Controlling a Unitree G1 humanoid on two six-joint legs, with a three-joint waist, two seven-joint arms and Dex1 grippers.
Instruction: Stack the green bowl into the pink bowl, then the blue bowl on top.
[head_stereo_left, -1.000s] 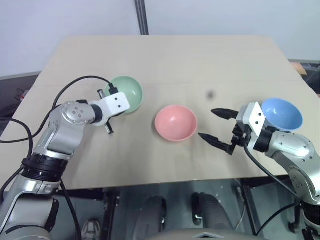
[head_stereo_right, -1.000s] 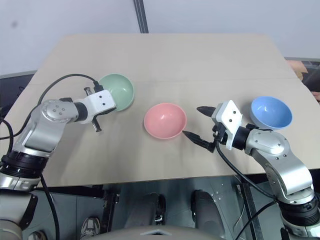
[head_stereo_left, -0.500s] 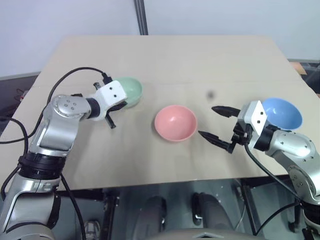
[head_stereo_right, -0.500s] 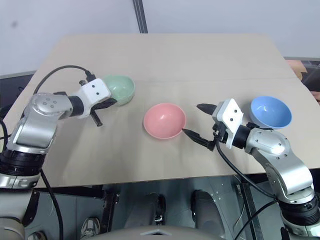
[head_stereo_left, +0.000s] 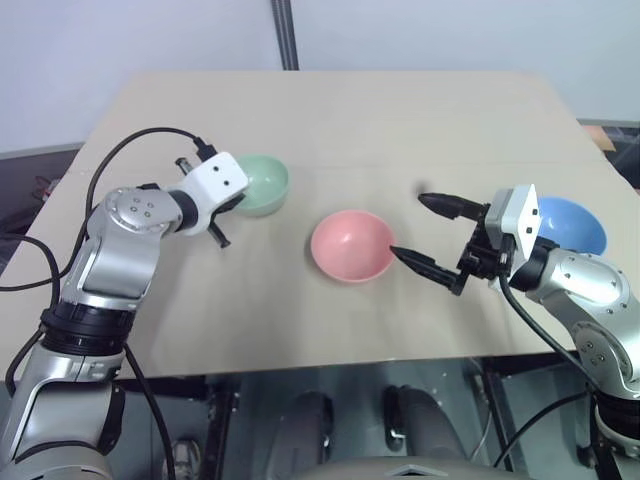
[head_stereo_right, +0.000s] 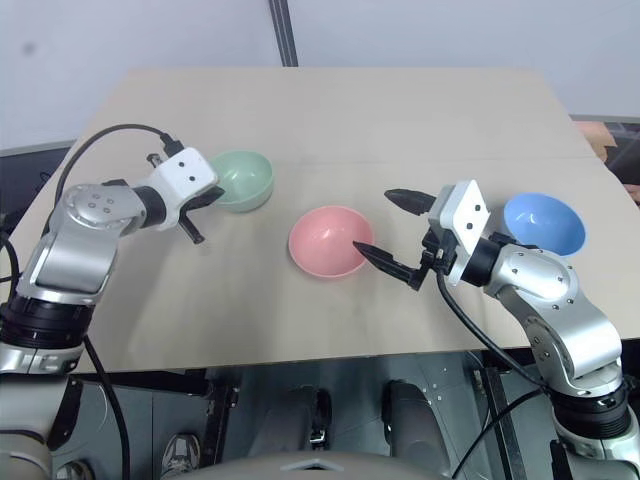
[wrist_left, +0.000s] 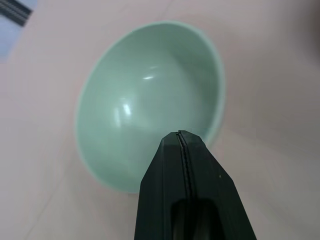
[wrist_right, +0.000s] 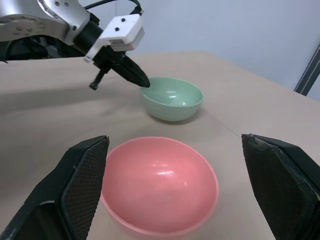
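At the tan table (head_stereo_left: 350, 120) three glossy bowls are seen mouth-up: the green bowl (head_stereo_left: 262, 184) at the left, the pink bowl (head_stereo_left: 351, 245) mid-table, the blue bowl (head_stereo_left: 572, 224) at the right. The left gripper (wrist_right: 142, 81) is shut and empty beside the green bowl (raised since a second ago). The right gripper (head_stereo_left: 425, 234) is spread wide beside the pink bowl.

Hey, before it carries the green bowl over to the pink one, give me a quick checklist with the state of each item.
1. Left gripper shut on green bowl rim: not ok, fingers pressed together beside the bowl, holding nothing.
2. Green bowl clear of the table: cannot tell.
3. Pink bowl upright and empty: ok.
4. Right gripper out of the drop path: not ok, open fingers flank the pink bowl.
5. Blue bowl waiting aside: ok.
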